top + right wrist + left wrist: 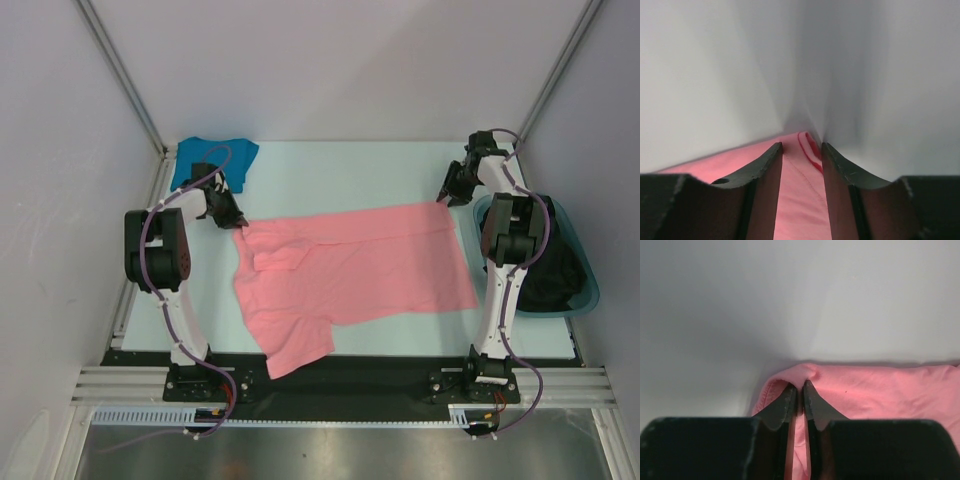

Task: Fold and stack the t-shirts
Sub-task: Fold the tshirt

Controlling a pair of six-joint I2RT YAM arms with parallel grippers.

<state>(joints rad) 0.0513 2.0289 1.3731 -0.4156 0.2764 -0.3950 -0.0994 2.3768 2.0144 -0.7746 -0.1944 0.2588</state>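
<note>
A pale counter (330,165) inside white walls carries a salmon-pink soft fabric t-shirt (350,270), spread across its middle. At the right edge sits a translucent teal plastic tub (587,290) holding dark cloth. My left hand (800,386) pinches the pink shirt's far left corner. My right hand (802,146) stands partly wide astride its far right corner. Farther back, a bright teal-blue fabric t-shirt (198,155) lies folded flat in the far left corner.

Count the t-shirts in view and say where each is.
2. The pink shirt lies spread across the middle of the table; the blue shirt is folded flat at the far left corner. The dark heap in the tub may hide more.
</note>
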